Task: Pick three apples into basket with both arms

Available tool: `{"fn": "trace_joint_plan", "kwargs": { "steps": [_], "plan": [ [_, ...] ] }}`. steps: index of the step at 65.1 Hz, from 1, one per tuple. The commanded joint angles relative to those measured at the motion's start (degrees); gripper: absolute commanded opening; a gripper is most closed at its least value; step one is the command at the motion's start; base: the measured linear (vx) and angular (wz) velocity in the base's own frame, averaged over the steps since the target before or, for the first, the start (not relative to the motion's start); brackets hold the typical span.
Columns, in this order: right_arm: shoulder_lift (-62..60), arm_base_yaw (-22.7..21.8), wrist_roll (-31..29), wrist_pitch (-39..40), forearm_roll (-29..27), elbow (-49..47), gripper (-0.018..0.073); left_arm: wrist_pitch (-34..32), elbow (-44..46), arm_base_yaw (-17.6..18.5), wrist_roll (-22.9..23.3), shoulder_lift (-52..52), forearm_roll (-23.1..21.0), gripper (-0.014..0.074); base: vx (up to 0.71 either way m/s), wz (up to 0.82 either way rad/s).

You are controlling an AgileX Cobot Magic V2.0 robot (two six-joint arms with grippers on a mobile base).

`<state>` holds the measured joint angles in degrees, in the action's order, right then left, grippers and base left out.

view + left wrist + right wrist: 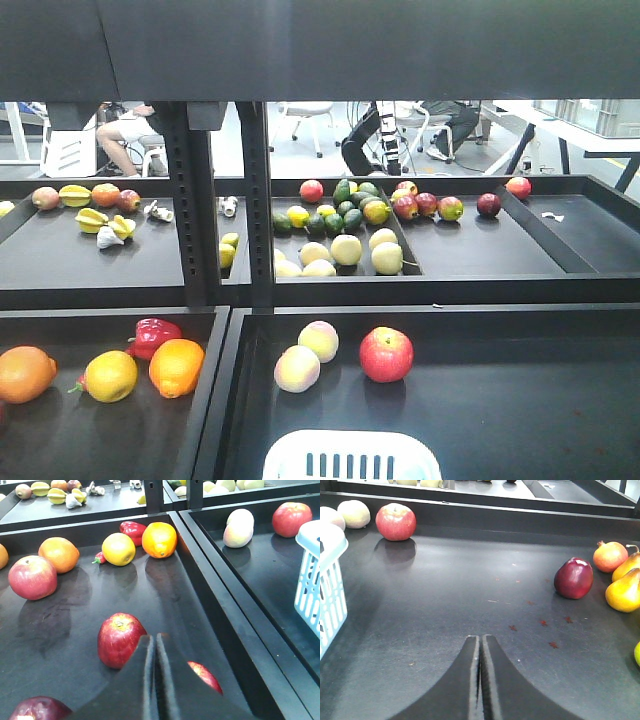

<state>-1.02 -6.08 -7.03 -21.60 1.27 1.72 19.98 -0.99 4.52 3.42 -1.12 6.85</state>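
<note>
**Red apple sits behind the basket in the near right tray**

In the near right tray (520,420), a glossy red apple (386,354) rests behind the pale basket (350,455), apart from it. Only the basket's slotted rim shows, at the bottom edge. Two pale peach-like fruits (319,340) lie close together just left of the apple. The near left tray (60,445) holds a red bell pepper (152,335), two oranges (177,367) and a yellow-orange fruit (110,376). More red apples (427,204) lie on the far shelf.

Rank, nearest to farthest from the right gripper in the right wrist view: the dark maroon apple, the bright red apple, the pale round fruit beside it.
1. Dark maroon apple, right of the right gripper.
2. Bright red apple, far left by the back wall.
3. Pale round fruit, farther left still.
</note>
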Motion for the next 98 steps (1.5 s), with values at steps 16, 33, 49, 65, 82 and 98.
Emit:
{"fn": "trace_joint_plan", "kwargs": {
  "steps": [16, 33, 49, 65, 82, 98],
  "plan": [
    [-0.5, -0.18, 0.02, 4.34, 0.21, -0.16, -0.0005, -19.43, 1.36, 0.37, -1.72, -0.29, 1.28, -0.0008, 0.0, 0.0],
    [-0.5, -0.18, 0.02, 4.34, 0.21, -0.16, -0.0005, -55.48, 1.65, 0.37, 9.84, -0.22, -1.01, -0.0008, 0.0, 0.0],
    [-0.5, -0.18, 0.02, 4.34, 0.21, -0.16, -0.0005, -24.13, 12.84, 0.37, 21.75, 5.78, 2.2, -0.0008, 0.0, 0.0],
    [-0.5, -0.18, 0.02, 4.29, 0.21, -0.16, -0.0005, -4.45, 33.29, 0.37, 11.09, 21.42, 4.07, -0.0008, 0.0, 0.0],
    [-0.5, -0.18, 0.02, 4.29, 0.21, -0.16, -0.0005, 6.68, 49.98, 0.37, -7.1, 35.88, -8.79, -0.0008, 0.0, 0.0],
    [-0.5, -0.18, 0.02, 4.29, 0.21, -0.16, -0.0005, 12.88, 59.28, 0.37, -33.99, 46.35, -30.22, -0.0008, 0.0, 0.0]
  ]
}}
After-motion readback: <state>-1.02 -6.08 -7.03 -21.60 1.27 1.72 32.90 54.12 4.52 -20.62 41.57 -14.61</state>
